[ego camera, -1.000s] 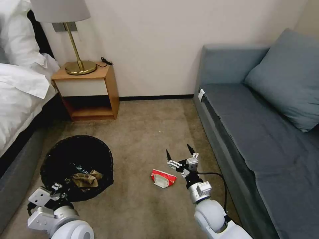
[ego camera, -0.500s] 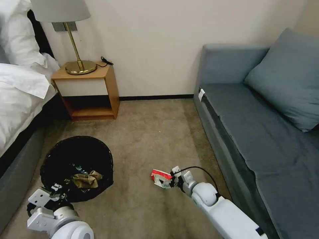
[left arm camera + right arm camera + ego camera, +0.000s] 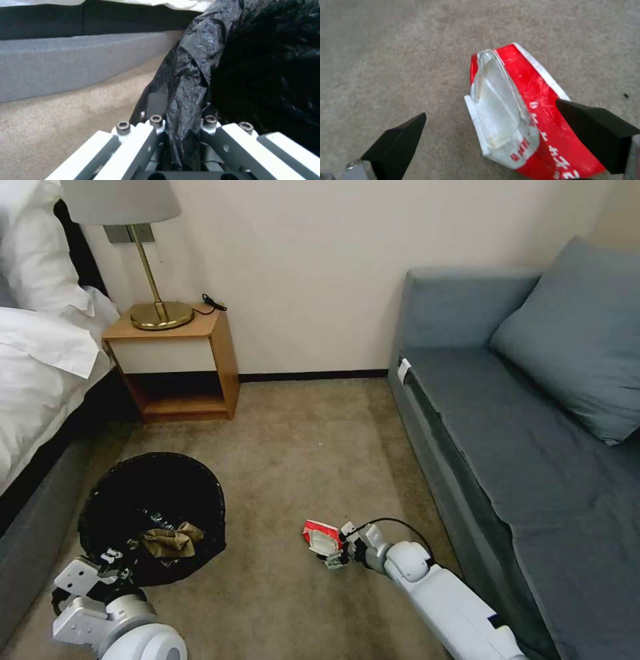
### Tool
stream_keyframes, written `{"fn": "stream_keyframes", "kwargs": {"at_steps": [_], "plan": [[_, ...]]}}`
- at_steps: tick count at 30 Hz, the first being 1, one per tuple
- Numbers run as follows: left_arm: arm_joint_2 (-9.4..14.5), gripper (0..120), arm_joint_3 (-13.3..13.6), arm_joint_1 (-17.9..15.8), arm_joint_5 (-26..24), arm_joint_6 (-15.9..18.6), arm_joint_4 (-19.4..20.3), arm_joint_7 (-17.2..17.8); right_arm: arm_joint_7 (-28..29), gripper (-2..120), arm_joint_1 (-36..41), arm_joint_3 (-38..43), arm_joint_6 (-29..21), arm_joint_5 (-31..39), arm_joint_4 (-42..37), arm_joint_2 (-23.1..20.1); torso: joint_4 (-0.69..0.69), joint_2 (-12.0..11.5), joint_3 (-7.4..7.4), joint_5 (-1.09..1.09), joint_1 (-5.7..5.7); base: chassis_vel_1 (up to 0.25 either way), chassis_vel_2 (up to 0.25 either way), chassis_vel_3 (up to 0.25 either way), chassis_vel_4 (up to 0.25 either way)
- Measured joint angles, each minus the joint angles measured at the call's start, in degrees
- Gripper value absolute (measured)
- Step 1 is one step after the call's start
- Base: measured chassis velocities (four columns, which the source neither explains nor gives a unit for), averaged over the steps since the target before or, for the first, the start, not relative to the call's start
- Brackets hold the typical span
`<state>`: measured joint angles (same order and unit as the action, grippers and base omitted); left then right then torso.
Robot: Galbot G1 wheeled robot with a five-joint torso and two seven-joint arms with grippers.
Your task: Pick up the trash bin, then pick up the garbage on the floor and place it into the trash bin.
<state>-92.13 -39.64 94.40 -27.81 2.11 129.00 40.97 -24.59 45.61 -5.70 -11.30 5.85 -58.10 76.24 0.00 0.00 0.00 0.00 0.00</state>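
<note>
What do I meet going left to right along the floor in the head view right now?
Left gripper, clamped on the rim of the trash bin → crumpled brown paper bag inside the bin → bare carpet → red-and-white packet → right gripper, open around the packet → sofa.

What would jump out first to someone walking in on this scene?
Probably the red-and-white packet lying alone on the beige carpet, with the right claw lowered to it, fingers open on either side. Next, the trash bin with its crinkled black bag beside the bed, gripped at the rim by the left claw, a crumpled brown paper bag already inside.
</note>
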Motion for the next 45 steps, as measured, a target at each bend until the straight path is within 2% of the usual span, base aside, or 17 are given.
{"fn": "stream_keyframes", "kwargs": {"at_steps": [6, 18, 20, 29, 37, 39, 40, 44, 45], "plan": [[0.0, 0, -0.1, 0.0, -0.1, 0.0, -0.1, 0.0, 0.3, 100, -1.7, 0.1, 3.0, -1.6, 4.6, 2.0, 0.0, 0.0, 0.0, 0.0, 0.0, 0.0, 0.0, 0.0, 0.0], [0.0, 0, 0.0, -0.3, -0.1, 0.0, -0.6, 0.0, 1.1, 100, -3.8, 1.1, 6.8, -2.8, 11.2, 3.2, 0.0, 0.0, -0.01, 0.0, 0.0, 0.0, 0.0, 0.0, 0.0], [0.0, 0, 0.0, -0.3, -0.1, 0.0, -0.6, 0.0, 2.2, 100, -4.8, 1.5, 8.0, -4.0, 14.3, 4.1, -0.01, 0.0, -0.01, 0.0, 0.0, 0.0, 0.0, 0.0, 0.0], [0.0, 0, -0.3, -0.1, -0.2, -0.1, -0.3, 0.1, 4.1, 99, -6.4, 1.8, 9.1, -5.4, 18.7, 5.7, 0.0, 0.0, -0.01, -0.01, 0.0, 0.0, 0.0, 0.0, 0.0], [0.0, 0, -0.3, -0.1, -0.2, -0.2, -0.2, 0.1, 4.6, 76, -6.4, 1.8, 9.7, -5.4, 18.8, 5.7, 0.0, 0.0, -0.01, 0.01, 0.0, 0.0, 0.0, 0.0, 0.0], [0.0, 0, -0.3, -0.1, -0.2, -0.2, -0.2, 0.1, 4.7, 66, -6.3, 1.9, 9.9, -5.4, 18.8, 5.5, 0.0, 0.0, -0.01, 0.01, 0.0, 0.0, 0.0, 0.0, 0.0], [0.0, 0, -0.3, -0.1, -0.2, -0.2, -0.2, 0.1, 4.7, 66, -6.3, 1.9, 9.9, -5.4, 18.8, 5.5, 0.0, 0.0, -0.01, 0.01, 0.0, 0.0, 0.0, 0.0, 0.0], [0.0, 0, 0.0, -0.3, -0.3, -0.2, -0.3, 0.1, 4.7, 44, -5.9, 2.1, 10.5, -5.3, 18.7, 5.2, 0.0, 0.0, -0.01, 0.0, 0.0, 0.0, 0.0, 0.0, 0.0], [0.0, 0, 0.0, -0.3, -0.3, -0.2, -0.3, 0.1, 4.7, 44, -5.9, 2.1, 10.5, -5.3, 18.7, 5.2, 0.0, 0.0, -0.01, 0.0, 0.0, 0.0, 0.0, 0.0, 0.0]]}}
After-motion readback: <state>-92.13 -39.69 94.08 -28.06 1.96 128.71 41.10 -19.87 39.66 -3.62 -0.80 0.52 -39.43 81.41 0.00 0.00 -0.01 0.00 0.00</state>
